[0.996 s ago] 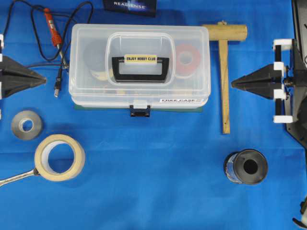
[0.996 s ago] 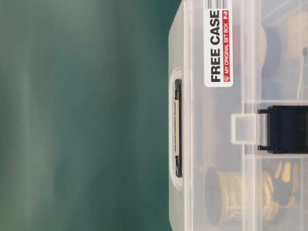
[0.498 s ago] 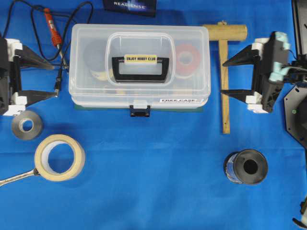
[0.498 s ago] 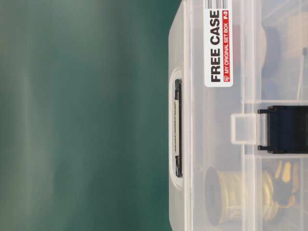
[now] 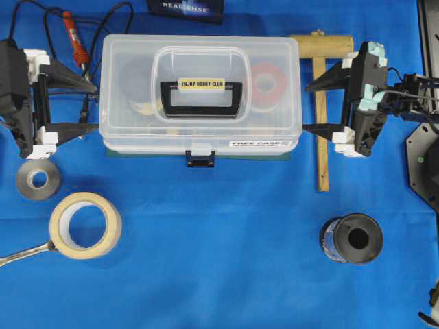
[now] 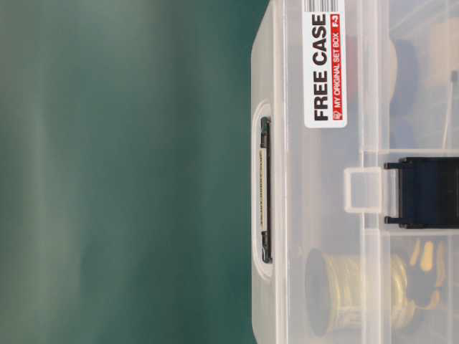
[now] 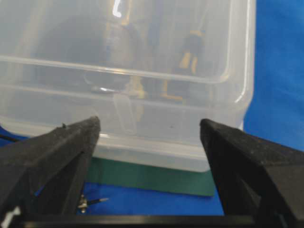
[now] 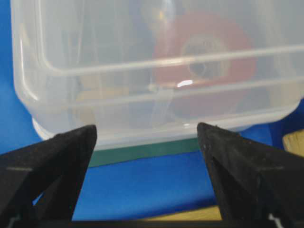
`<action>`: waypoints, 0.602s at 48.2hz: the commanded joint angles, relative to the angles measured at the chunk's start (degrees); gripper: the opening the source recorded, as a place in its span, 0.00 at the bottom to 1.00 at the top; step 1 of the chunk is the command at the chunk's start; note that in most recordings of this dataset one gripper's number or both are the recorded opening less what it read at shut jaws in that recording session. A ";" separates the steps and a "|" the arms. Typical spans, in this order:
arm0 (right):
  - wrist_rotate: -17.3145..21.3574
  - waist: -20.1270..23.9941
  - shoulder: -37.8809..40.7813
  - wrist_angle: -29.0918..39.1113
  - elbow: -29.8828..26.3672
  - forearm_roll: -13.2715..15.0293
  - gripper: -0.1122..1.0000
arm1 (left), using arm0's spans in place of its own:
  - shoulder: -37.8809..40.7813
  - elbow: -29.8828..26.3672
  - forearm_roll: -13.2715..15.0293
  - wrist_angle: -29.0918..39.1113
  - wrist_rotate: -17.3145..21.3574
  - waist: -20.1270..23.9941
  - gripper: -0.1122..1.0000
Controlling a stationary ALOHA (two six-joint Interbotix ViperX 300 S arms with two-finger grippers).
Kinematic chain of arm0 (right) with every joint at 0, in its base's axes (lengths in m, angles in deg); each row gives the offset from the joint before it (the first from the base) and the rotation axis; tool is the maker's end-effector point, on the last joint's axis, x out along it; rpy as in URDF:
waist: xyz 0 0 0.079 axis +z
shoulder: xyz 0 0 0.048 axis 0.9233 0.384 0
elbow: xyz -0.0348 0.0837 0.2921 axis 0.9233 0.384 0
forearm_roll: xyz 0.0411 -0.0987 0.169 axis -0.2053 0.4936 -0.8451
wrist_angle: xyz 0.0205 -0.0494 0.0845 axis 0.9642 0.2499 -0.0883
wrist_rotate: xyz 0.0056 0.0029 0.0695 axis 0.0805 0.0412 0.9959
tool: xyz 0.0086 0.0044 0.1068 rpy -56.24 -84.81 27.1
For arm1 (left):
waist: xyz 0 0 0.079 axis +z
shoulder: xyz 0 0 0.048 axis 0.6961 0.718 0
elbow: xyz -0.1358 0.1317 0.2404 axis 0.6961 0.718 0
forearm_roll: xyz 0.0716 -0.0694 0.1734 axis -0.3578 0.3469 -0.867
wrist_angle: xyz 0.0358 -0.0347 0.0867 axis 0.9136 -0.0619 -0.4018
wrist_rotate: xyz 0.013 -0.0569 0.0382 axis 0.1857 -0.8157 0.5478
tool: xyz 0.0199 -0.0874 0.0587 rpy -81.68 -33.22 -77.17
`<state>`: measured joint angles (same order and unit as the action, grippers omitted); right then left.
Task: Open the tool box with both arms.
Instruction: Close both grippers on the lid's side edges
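Clear plastic tool box [image 5: 199, 96] sits lid-up and shut at upper centre of the blue cloth [image 5: 219, 240], dark front latch [image 5: 199, 160] engaged. Contents blur through the walls: a red spool [image 5: 269, 83] and a brass-coloured coil [image 6: 351, 290] show, the rest is indistinct. Handle label reads "ENJOY HOBBY CLUB" [image 5: 201, 83]; front sticker reads "FREE CASE / MY ORIGINAL SET BOX" [image 6: 325, 64]. A card cut off at the top edge shows "REALSENSE" [image 5: 185, 8]. Left gripper [image 5: 86, 106] just beside the box's left end, jaws spread wide, nothing between them. Right gripper [image 5: 312, 106] just beside the right end, jaws likewise spread and empty, over the wooden mallet [image 5: 320, 82]. Wrist views show green base [image 7: 152, 175] under the box; contact with the box walls cannot be told. Wrench [image 5: 20, 255] cut off at left edge, touching the masking tape roll [image 5: 85, 225].
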<state>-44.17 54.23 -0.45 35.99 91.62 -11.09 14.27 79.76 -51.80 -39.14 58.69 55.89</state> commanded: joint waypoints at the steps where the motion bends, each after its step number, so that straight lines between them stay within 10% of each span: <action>1: 0.18 -0.09 0.53 -1.32 -1.93 0.26 0.86 | 1.67 -2.37 0.09 -2.46 0.18 0.44 0.85; 29: 0.18 -0.09 0.18 -2.11 -5.01 0.44 0.86 | -0.70 -3.16 0.09 -2.46 0.18 0.53 0.85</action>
<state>-44.17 54.15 0.69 35.20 90.57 -10.47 15.06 79.67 -51.89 -39.84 59.22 56.68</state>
